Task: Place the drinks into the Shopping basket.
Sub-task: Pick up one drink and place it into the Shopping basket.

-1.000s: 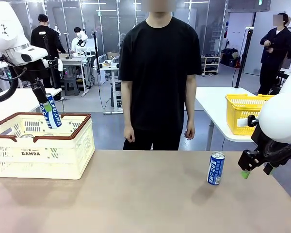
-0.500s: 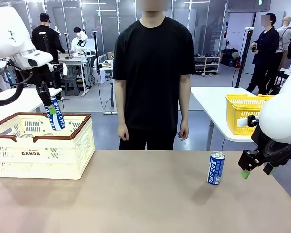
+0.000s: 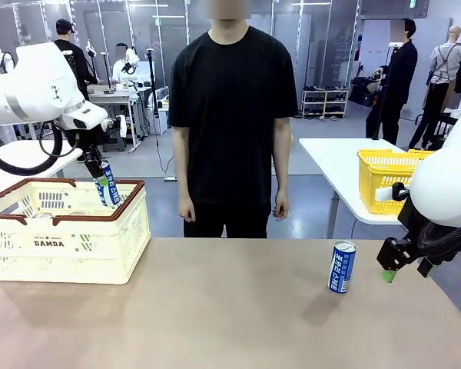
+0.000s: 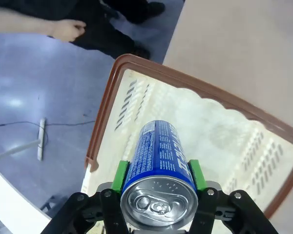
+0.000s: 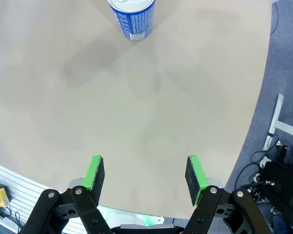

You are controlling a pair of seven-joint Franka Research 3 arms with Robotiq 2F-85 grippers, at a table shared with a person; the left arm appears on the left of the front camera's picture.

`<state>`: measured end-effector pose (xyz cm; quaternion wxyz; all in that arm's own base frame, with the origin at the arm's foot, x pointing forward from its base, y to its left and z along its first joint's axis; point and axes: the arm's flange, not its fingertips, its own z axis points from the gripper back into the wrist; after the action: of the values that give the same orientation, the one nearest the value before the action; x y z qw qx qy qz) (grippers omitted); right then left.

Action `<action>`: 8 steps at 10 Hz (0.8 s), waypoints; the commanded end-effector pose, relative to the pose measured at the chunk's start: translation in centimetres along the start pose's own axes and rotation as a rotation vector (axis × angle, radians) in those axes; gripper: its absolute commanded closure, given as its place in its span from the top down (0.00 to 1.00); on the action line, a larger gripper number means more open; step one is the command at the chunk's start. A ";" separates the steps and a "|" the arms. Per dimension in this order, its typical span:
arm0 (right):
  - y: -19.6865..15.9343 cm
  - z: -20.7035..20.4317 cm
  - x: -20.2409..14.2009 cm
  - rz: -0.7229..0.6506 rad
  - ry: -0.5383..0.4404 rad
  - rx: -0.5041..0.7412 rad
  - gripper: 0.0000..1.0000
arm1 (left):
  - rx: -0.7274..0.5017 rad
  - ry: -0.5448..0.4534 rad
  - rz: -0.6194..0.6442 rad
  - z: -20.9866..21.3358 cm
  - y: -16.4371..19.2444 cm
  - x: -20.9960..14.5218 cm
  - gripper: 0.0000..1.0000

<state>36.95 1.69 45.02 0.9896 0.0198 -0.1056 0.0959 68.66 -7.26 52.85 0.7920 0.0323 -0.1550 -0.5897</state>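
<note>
Your left fingers (image 4: 120, 175) grip a blue can (image 4: 158, 151), tilted over the basket (image 4: 103, 109) near its rim — lower it deep before letting go; it seems clear of the wall; right fingers (image 5: 94, 171) hang open near the other can (image 5: 133, 17) on the surface (image 5: 136, 107).

The front view looks level across the table (image 3: 215, 323) from the robot's side toward the person (image 3: 230, 115) at the far edge, wide enough to take in the Shopping basket (image 3: 100, 254) at left and the standing can (image 3: 342, 267) at right. The left wrist view peers steeply down along the left gripper (image 4: 157, 176), close behind the held can (image 4: 158, 151), into that same basket. The right wrist view looks down past the right gripper (image 5: 144, 173) at the tabletop and shares the standing can with the front view.
</note>
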 end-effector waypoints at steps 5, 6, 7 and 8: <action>-0.1 0.0 -0.1 -0.001 -0.001 0.002 0.84 | -0.028 -0.005 -0.300 -4.0 2.1 -3.2 0.58; -0.1 0.0 -0.1 -0.001 -0.001 0.002 0.84 | -0.046 -0.005 -0.324 -4.6 2.1 -2.9 0.58; -0.1 0.0 -0.1 -0.001 -0.001 0.002 0.84 | -0.057 -0.004 -0.364 -5.3 2.1 -2.5 0.58; -0.1 0.0 -0.1 -0.001 -0.001 0.002 0.84 | -0.071 -0.002 -0.390 -5.9 1.8 -2.2 0.58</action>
<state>36.95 1.68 45.02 0.9896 0.0198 -0.1055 0.0959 70.74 -5.17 46.65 0.6790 0.0317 -0.1275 -0.7222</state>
